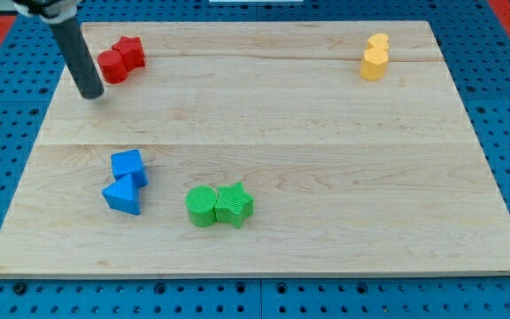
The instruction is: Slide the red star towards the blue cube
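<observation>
Near the bench's top-left corner sits the red star, touching a red cylinder on its left. My tip rests just below-left of that cylinder, apart from the star. The blue cube lies well below, touching a blue triangular block. This looks like the approach step: next, circle around the star and push it along the table, away from the cylinder. The tool is a plain rod, nothing to spread or pinch. No writing is legible.

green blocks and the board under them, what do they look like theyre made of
The green round block and green star block look like matte plastic, possibly 3D printed: fine ridged lines show on top. The pale board looks like unvarnished wood: lengthwise grain, plank seams, dull sheen.
</observation>
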### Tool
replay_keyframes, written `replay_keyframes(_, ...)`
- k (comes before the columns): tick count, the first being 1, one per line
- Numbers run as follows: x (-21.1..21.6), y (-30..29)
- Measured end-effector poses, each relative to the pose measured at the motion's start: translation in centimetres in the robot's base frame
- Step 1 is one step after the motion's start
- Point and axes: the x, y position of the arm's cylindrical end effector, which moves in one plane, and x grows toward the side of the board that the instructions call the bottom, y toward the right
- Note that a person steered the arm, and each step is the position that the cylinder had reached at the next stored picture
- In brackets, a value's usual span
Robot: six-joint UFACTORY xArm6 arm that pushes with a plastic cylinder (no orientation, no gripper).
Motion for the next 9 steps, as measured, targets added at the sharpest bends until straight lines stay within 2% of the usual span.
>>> replay_keyframes(1,-5.0,0.0)
replay_keyframes(3,-8.1,-0.5)
replay_keyframes(4,-11.9,-0.1)
replay_keyframes(6,-10.7,5.9)
replay_keyframes(9,-4.6,12.1)
